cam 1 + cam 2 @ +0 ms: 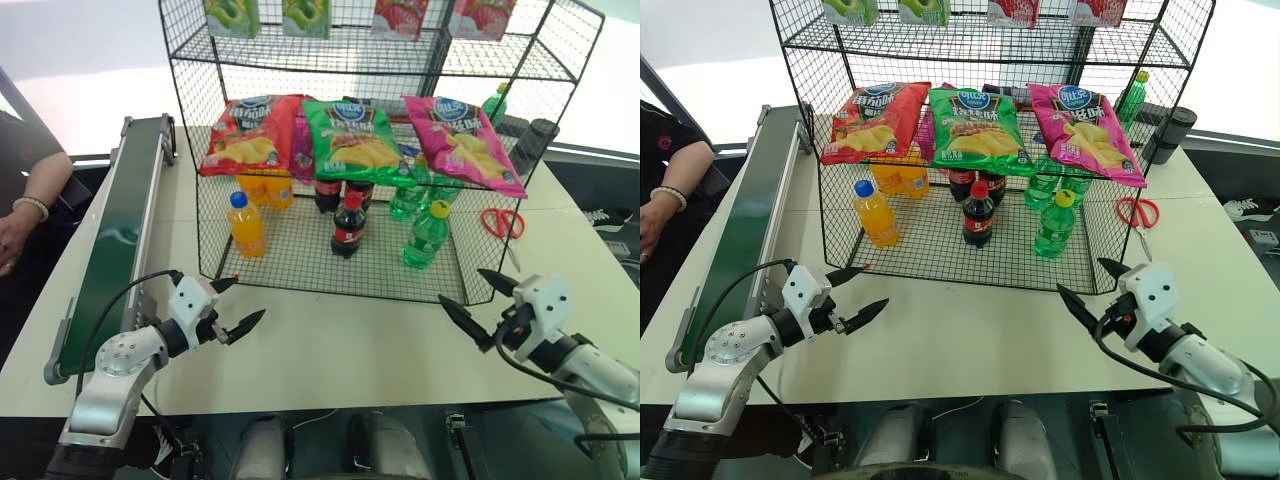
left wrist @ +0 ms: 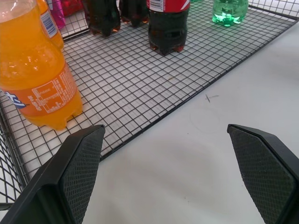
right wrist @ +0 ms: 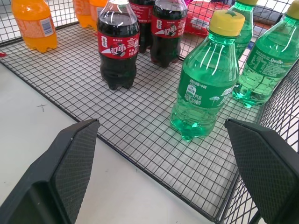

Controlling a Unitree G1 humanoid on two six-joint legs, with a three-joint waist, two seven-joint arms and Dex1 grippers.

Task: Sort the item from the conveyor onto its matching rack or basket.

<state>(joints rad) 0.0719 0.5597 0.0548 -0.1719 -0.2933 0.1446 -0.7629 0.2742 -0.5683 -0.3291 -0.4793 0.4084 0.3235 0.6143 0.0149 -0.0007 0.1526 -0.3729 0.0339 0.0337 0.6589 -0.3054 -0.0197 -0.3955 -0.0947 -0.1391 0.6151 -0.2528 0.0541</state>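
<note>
The item, a clear-green bottle [image 1: 428, 237] with a yellow cap, stands upright on the bottom tier of the black wire rack [image 1: 290, 265], at its front right corner. More green bottles [image 3: 261, 65] stand just behind it. My right gripper [image 1: 460, 285] hovers open over the white table just in front of that corner, nothing between its fingers. My left gripper [image 1: 250, 298] is open too, near the rack's front left, facing an orange-drink bottle [image 2: 35, 74]. The dark-green conveyor [image 1: 115, 240] runs along the table's left side, its belt bare.
Chip bags [image 1: 350, 135] lie on the rack's middle tier, with cola bottles [image 1: 347, 225] and orange bottles [image 1: 247, 225] below. Red scissors [image 1: 503, 222] lie right of the rack. A person's hand [image 1: 20, 215] rests left of the conveyor. Open table lies in front of the rack.
</note>
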